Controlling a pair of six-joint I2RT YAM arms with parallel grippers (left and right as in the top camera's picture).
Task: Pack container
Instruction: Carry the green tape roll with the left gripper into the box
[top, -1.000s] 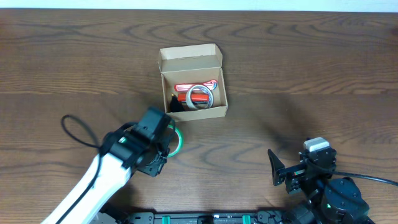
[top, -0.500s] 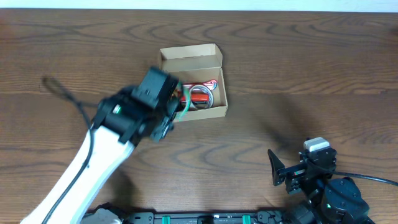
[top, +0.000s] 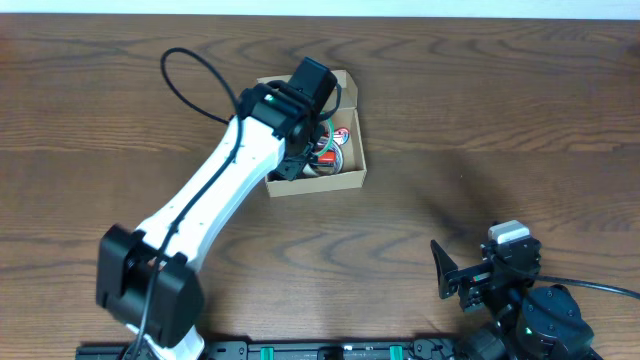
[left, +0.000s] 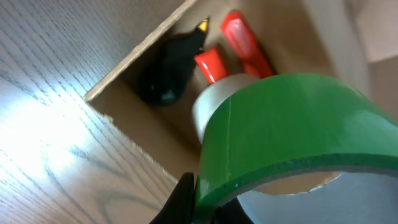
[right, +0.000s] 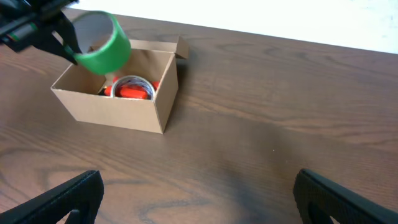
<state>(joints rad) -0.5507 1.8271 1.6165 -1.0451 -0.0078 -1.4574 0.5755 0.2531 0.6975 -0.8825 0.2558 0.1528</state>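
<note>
One container (right: 112, 115), one green tape roll (right: 102, 48), one grey roll (left: 214, 102)

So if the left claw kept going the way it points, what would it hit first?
Likely the pale tape roll lying in the container, straight beyond the green tape roll that the left gripper holds. Red items lie beside it. Depth is unclear.
</note>
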